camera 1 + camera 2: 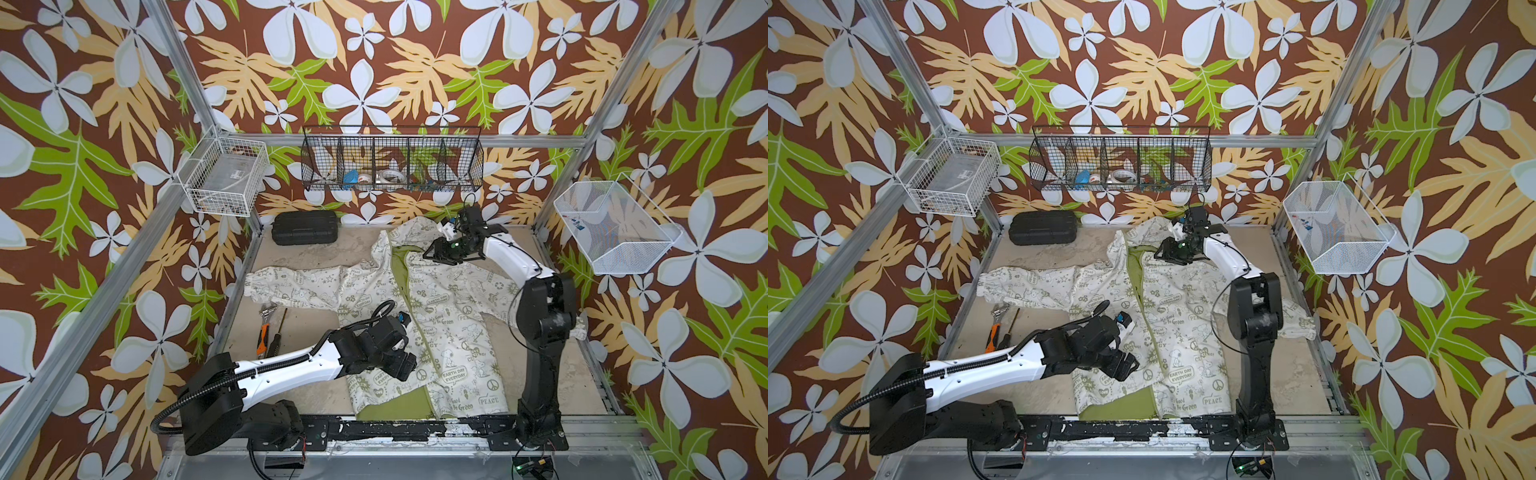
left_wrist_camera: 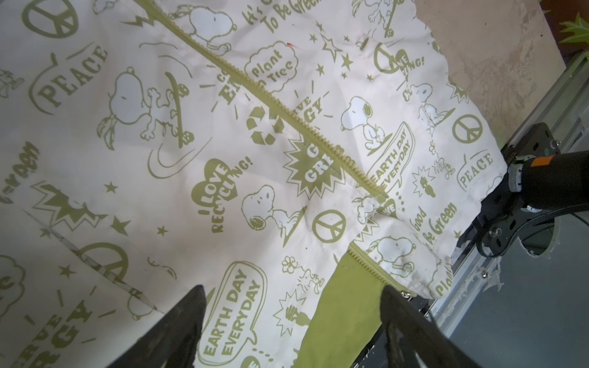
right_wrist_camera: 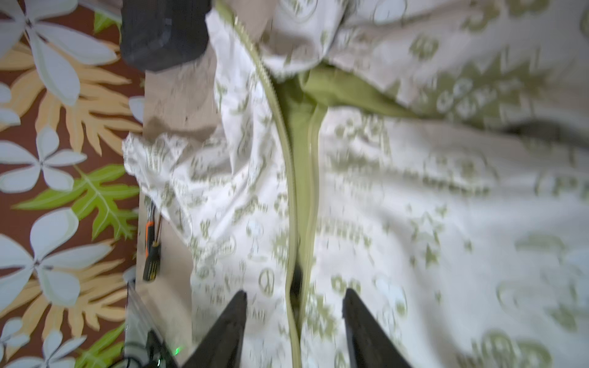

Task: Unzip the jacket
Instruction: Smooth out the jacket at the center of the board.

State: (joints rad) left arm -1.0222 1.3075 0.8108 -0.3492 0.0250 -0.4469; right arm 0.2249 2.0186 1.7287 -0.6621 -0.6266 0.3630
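Note:
The cream-white jacket (image 1: 449, 316) with olive-green prints lies spread flat, front up, hood toward the back wall, and shows in both top views. Its green zipper (image 2: 287, 111) is parted at the collar, where green lining (image 1: 399, 266) shows, and runs open down the middle. At the hem a flap of green lining (image 2: 344, 312) is turned out. My left gripper (image 2: 293, 306) hovers open over the lower front near the hem, holding nothing. My right gripper (image 3: 294, 296) hangs open above the parted zipper by the collar (image 1: 430, 252); that view is blurred.
A black case (image 1: 305, 226) sits at the back left. A wrench (image 1: 268, 311) and a screwdriver (image 1: 276, 336) lie left of the jacket. Wire baskets (image 1: 392, 164) hang on the walls. The right arm's column (image 1: 540, 374) stands over the jacket's left sleeve.

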